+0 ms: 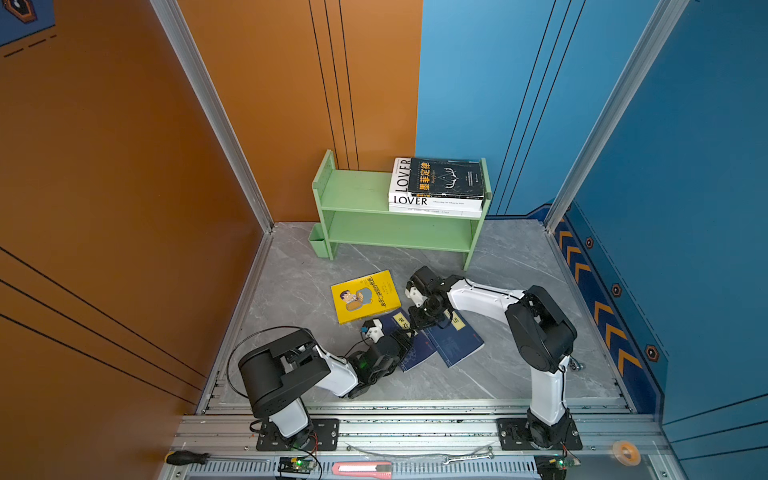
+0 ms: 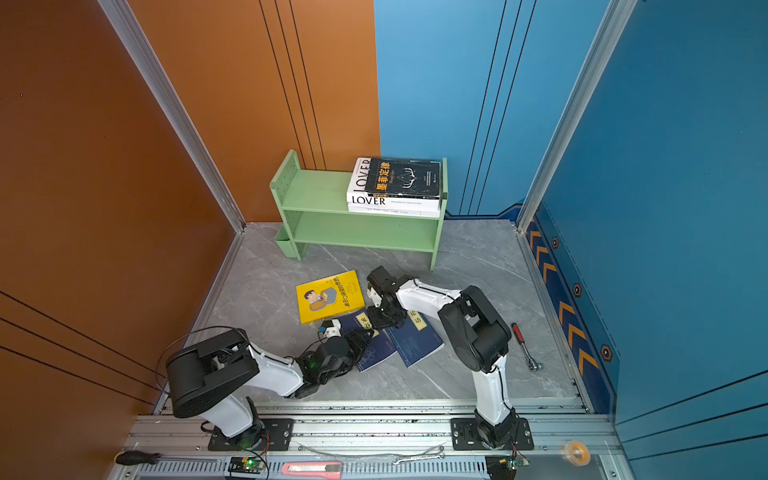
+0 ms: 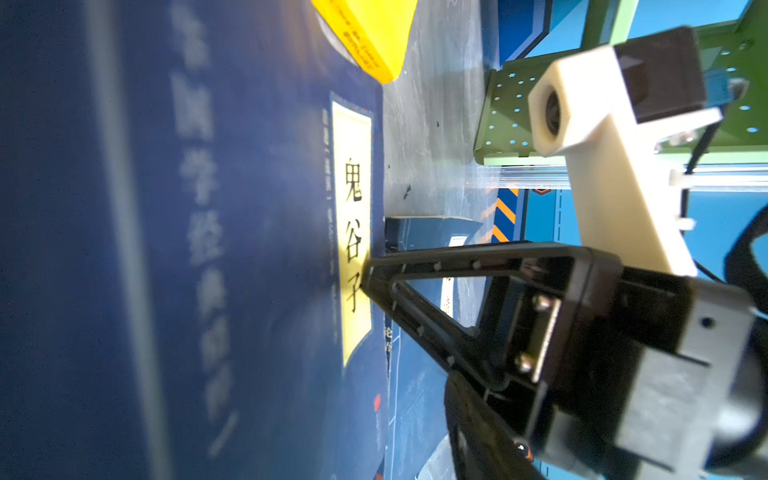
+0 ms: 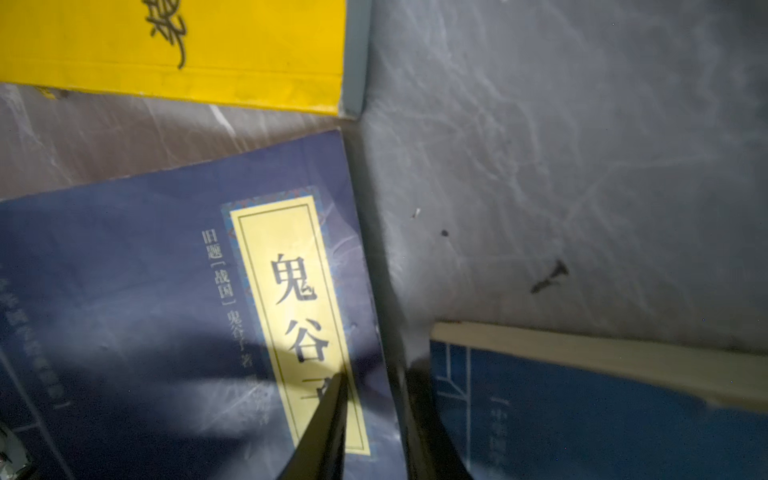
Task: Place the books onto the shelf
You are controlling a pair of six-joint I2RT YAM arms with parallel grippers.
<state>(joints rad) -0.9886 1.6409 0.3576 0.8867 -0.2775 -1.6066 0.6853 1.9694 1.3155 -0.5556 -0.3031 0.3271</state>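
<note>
On veined grey stone (image 1: 291,291), right pincer (image 4: 380,374) nips thin edge of navy book (image 4: 124,291); left pincer (image 1: 406,336) unclear.

A robotics lab test cell: aluminium posts (image 1: 208,106), orange panels (image 1: 104,166), blue panels (image 1: 478,83), robot arms (image 1: 540,332) bolted to a rail (image 1: 415,432) littered with screwdriver (image 1: 187,457), utility knife (image 1: 361,468) and tape roll (image 1: 626,452).

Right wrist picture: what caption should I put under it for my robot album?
Right tool pinching the navy book's edge, with a yellow book and another navy book nearby on the grey table.
</note>
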